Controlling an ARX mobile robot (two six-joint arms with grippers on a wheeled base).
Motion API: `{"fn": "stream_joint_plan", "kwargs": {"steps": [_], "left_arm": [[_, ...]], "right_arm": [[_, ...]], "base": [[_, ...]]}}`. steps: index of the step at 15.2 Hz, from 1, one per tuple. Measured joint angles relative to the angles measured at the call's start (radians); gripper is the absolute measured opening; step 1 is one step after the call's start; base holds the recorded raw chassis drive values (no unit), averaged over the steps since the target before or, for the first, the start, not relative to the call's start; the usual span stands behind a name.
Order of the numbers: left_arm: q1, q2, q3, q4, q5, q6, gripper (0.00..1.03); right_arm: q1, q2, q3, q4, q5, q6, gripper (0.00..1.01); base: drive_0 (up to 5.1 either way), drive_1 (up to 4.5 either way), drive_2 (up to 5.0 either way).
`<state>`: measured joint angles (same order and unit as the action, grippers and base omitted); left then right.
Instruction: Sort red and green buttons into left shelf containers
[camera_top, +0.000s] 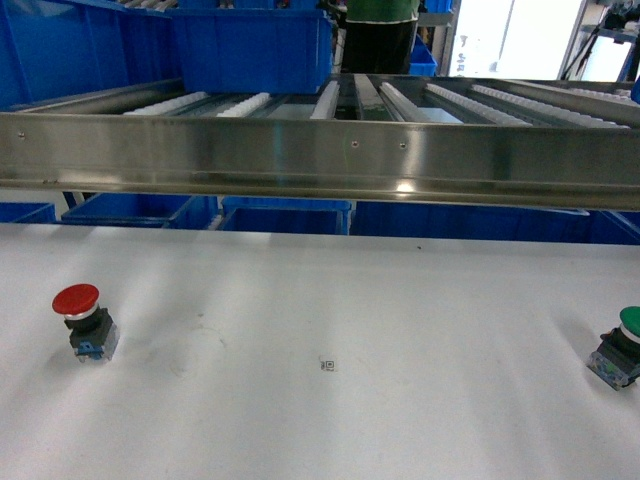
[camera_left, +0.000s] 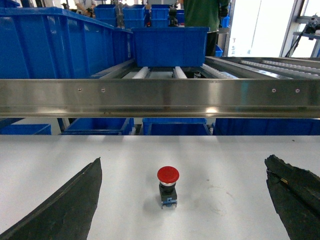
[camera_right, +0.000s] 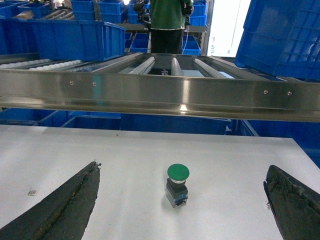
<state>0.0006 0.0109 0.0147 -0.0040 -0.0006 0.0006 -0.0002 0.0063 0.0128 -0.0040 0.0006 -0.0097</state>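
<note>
The red button (camera_top: 80, 318) stands upright at the left of the white table (camera_top: 320, 300). The green button (camera_top: 622, 345) stands on the table's right part. Neither gripper shows in the head view. In the left wrist view my left gripper (camera_left: 184, 158) is open, and the red button (camera_left: 168, 186) stands on the table between its dark fingers (camera_left: 70, 205), touching neither. My right gripper (camera_right: 183, 165) is open too, with the green button (camera_right: 177, 185) standing free between its fingers (camera_right: 292, 200). Two large blue containers (camera_top: 60, 50) (camera_top: 255, 50) sit on the roller shelf at the upper left.
A steel rail (camera_top: 320, 155) fronts the roller shelf across the whole width above the table's far edge. Smaller blue bins (camera_top: 285, 215) sit below it. A person in green (camera_top: 380, 30) stands behind. Another blue bin (camera_right: 285, 35) leans at the shelf's right.
</note>
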Motion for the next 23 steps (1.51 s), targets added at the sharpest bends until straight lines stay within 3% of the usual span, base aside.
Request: {"fn": "stream_joint_plan", "kwargs": {"steps": [13,14,15,16,19,23], "left_arm": [[0.0,0.0,0.0,0.0,0.0,0.0,0.98],[0.042,0.006,0.0,0.013,0.056,-0.005,0.98],[0.137,0.05,0.0,0.087,0.126,-0.019,0.98],[0.186,0.155,0.0,0.198,0.161,-0.027,0.98],[0.129,0.622,0.101,0.532,0.245,-0.027,0.98],[0.101,0.782,0.199,0.566,0.262,-0.026,0.98]], "right_arm": [[0.0,0.0,0.0,0.0,0.0,0.0,0.98],[0.026,0.028,0.0,0.058,0.036,-0.004,0.98],[0.07,0.096,0.0,0.124,0.066,-0.009,0.98],[0.11,0.214,0.001,0.21,0.093,-0.017,0.98],[0.129,0.642,0.095,0.45,0.082,-0.036,0.98],[0.118,0.793,0.158,0.501,0.064,-0.045,0.98]], "base": [[0.0,0.0,0.0],[0.0,0.0,0.0],[0.0,0.0,0.0],[0.0,0.0,0.0],[0.0,0.0,0.0],[0.0,0.0,0.0]]}}
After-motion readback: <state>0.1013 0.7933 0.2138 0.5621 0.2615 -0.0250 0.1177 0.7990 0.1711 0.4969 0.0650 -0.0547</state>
